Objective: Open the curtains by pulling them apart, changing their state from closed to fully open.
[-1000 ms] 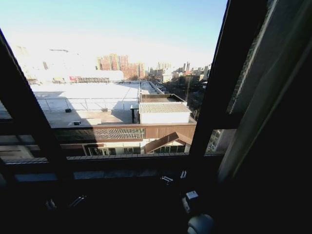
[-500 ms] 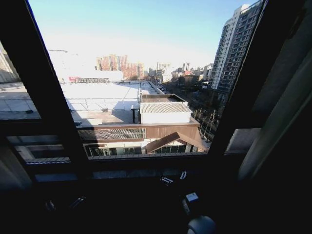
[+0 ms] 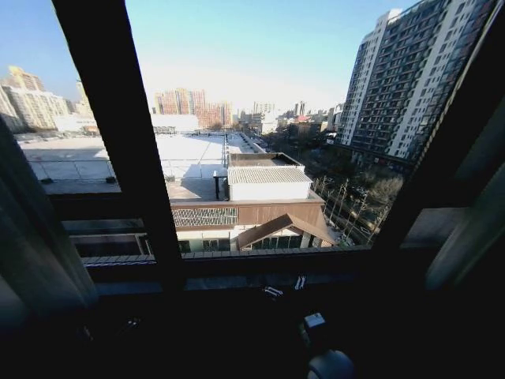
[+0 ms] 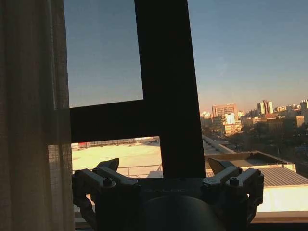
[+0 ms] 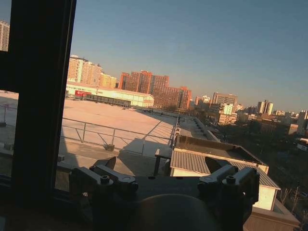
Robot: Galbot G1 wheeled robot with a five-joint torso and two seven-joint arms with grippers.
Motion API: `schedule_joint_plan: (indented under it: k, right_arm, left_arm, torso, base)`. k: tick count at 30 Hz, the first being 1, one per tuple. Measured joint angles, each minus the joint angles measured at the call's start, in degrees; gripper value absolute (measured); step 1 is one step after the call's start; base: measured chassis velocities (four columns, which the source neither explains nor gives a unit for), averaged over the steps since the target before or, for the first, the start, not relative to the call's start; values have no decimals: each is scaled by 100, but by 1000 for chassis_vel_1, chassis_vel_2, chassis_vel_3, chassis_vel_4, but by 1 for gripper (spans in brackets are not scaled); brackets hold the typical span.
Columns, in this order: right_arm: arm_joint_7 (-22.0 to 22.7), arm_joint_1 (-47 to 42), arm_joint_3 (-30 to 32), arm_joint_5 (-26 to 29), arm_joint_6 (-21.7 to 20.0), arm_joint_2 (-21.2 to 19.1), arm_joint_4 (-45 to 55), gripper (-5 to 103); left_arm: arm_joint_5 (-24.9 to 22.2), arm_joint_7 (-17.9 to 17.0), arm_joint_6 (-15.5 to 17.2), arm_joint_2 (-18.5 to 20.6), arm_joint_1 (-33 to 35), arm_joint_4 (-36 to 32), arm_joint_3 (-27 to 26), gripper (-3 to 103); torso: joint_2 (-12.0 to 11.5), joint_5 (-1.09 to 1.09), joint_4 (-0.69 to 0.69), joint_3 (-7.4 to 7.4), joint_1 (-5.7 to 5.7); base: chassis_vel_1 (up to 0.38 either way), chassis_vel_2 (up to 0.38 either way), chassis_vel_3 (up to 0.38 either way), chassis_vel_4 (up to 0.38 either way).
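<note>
— Two curtains [image 3: 35, 237] hang bunched at the outer edges of your head view, one panel at far left and one at far right, so the middle of the window is uncovered. Do you see the left panel up close?

— Yes. In your left wrist view the sheer pleated fabric hangs just beside your left gripper [image 4: 166, 168], and I cannot tell whether it touches the near finger. The fingers are spread wide with nothing between them.

— And your other arm?

— Your right gripper [image 5: 161, 166] is also spread wide and holds nothing, pointing out through the glass beside a dark window frame bar [image 5: 41, 96]. Rooftops [image 3: 268, 174] and a tower block [image 3: 418, 79] lie beyond.
</note>
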Motion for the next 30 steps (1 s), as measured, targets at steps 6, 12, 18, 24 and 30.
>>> schedule_joint_plan:
  k: [6,12,18,24,30]
  right_arm:
    - [-1,93,-37,4,4,-2,-52,100]
    - [1,136,-90,13,5,0,-93,100]
    - [9,160,-186,24,17,17,-101,100]
    - [95,269,-219,72,105,36,-161,100]
    - [167,367,-202,229,106,53,-165,100]
  left_arm:
    - [5,2,-1,-20,0,2,-23,100]
    - [5,4,1,-29,8,1,-44,100]
    - [9,4,6,-43,-24,48,-46,100]
    - [73,4,62,-21,-143,122,-59,100]
    - [-16,2,223,92,-267,118,-93,100]
  torso:
    - [-1,5,0,1,0]
    - [-1,4,0,1,0]
    - [-1,3,0,1,1]
    - [0,3,0,0,0]
    - [-1,-1,0,1,1]
  base:
    - [362,351,-365,-356]
    - [333,338,-326,-354]
    - [355,351,-351,-368]
    - [321,304,-310,-310]
    - [97,89,-88,-109]
